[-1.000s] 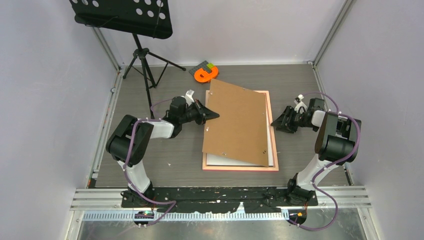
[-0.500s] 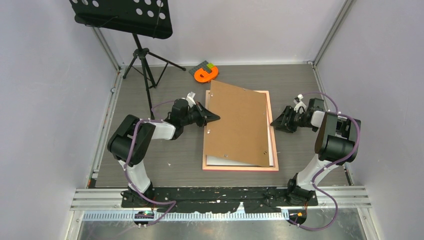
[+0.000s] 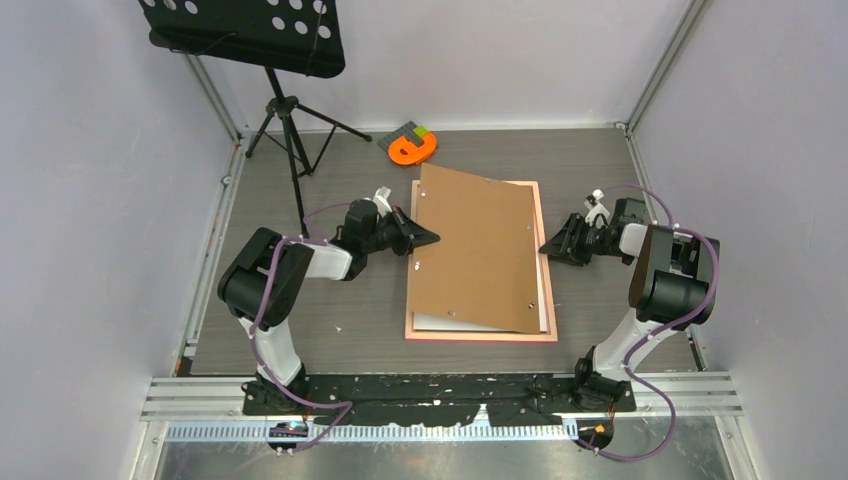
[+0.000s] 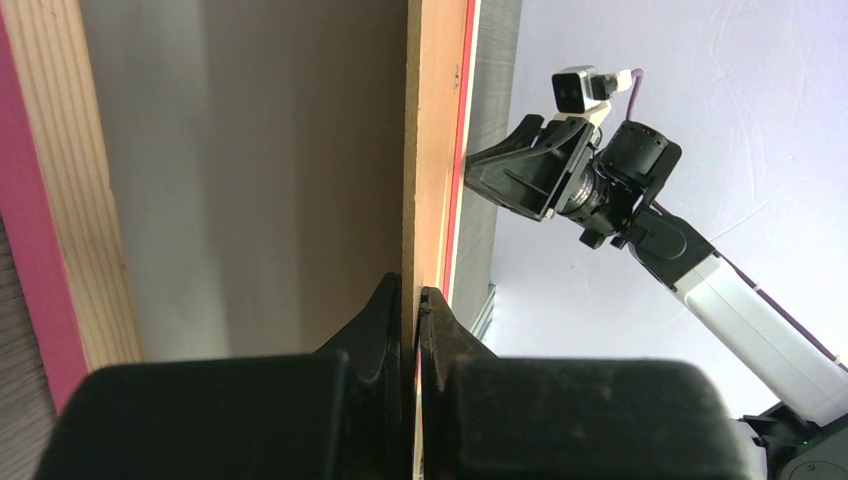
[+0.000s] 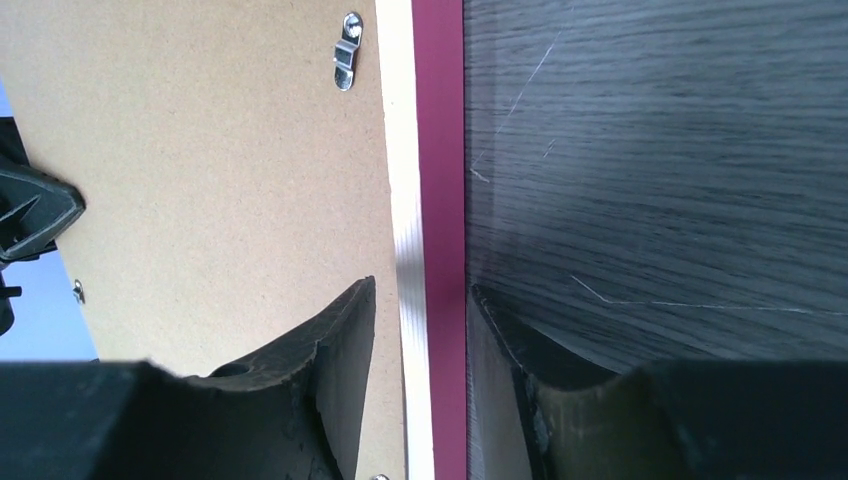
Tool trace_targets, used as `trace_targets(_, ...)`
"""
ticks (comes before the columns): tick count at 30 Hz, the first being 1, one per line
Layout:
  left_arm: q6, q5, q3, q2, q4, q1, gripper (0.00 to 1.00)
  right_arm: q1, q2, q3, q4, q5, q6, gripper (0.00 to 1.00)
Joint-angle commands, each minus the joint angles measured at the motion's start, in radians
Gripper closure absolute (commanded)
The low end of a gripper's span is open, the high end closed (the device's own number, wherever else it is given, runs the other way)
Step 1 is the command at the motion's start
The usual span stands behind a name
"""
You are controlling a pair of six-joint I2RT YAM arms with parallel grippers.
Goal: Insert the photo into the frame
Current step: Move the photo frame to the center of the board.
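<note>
Frame (image 3: 480, 339): left gripper (image 3: 431, 237) pinches board (image 3: 478, 250) edge; right gripper (image 3: 548, 246) half-open astride its rim. Lower board square, no skew.

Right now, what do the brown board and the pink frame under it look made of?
Flat brown backing board: probably hardboard or MDF, matte; up close its surface is finely speckled fibre, with a small metal clip. Thin pink-bordered rectangular frame: likely wood with a pink-coloured face; the left wrist view shows pale straight grain on its side.
</note>
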Motion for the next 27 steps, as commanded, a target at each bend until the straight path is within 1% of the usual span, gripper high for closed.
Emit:
trace_targets(1,0.008,-0.045,-0.016,0.028,-0.047,-0.004,0.98,0.017,0.006,-0.023,-0.005,0.024,-0.006,0.55)
trace_targets(4,0.007,-0.034,-0.022,0.040,-0.054,-0.005,0.96,0.024,0.013,-0.026,-0.001,0.022,-0.005,0.57)
trace_targets(9,0.004,-0.026,-0.029,0.062,-0.058,-0.025,0.89,0.031,0.025,-0.022,-0.004,0.017,-0.008,0.59)
trace_targets(12,-0.007,-0.011,-0.024,0.078,-0.060,-0.028,0.83,0.031,0.024,-0.021,-0.007,0.016,-0.009,0.59)
trace_targets(14,-0.007,-0.004,-0.025,0.079,-0.061,-0.028,0.82,0.031,0.024,-0.019,-0.008,0.016,-0.010,0.59)
trace_targets(18,0.005,0.000,-0.026,0.065,-0.084,-0.026,0.85,0.030,0.028,-0.016,-0.010,0.015,-0.012,0.60)
trace_targets(27,-0.019,0.014,-0.035,0.060,-0.087,-0.046,0.84,0.031,0.030,-0.016,-0.010,0.014,-0.015,0.60)
